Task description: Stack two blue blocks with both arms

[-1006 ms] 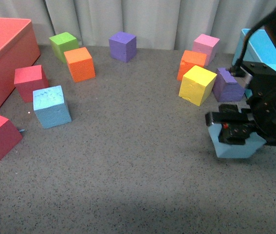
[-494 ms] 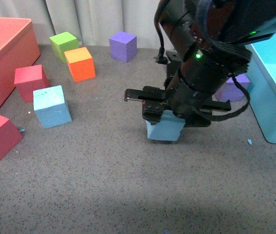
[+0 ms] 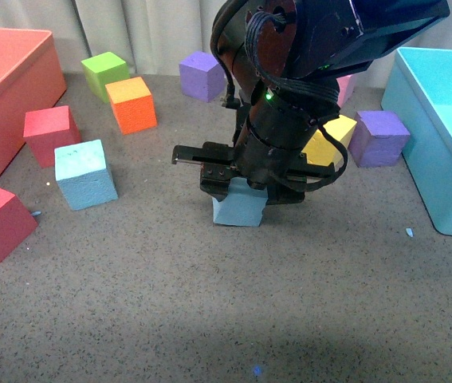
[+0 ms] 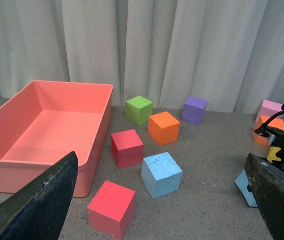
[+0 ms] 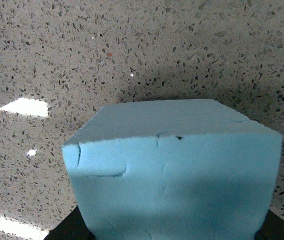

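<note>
Over the grey worktop (image 3: 130, 279) the right fingers (image 3: 212, 188) clamp one blue block (image 3: 237, 212), probably to set it down apart from the second blue block (image 3: 86, 174); the left fingers (image 4: 41, 200) gape wide, empty.

Robot lab test bench, grey speckled tabletop (image 3: 130, 303), pale curtain backdrop (image 4: 157, 45), scattered coloured foam cubes (image 3: 131, 104), salmon bin (image 4: 26, 172), turquoise bin (image 3: 425, 159)

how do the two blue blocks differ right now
The held blue block is clamped in the right gripper, centre of the front view; the free blue block stands ungripped further left. The held blue block is partly hidden by the gripper; the free blue block shows fully, its top dimpled. Both are light blue foam cubes of like size.
</note>
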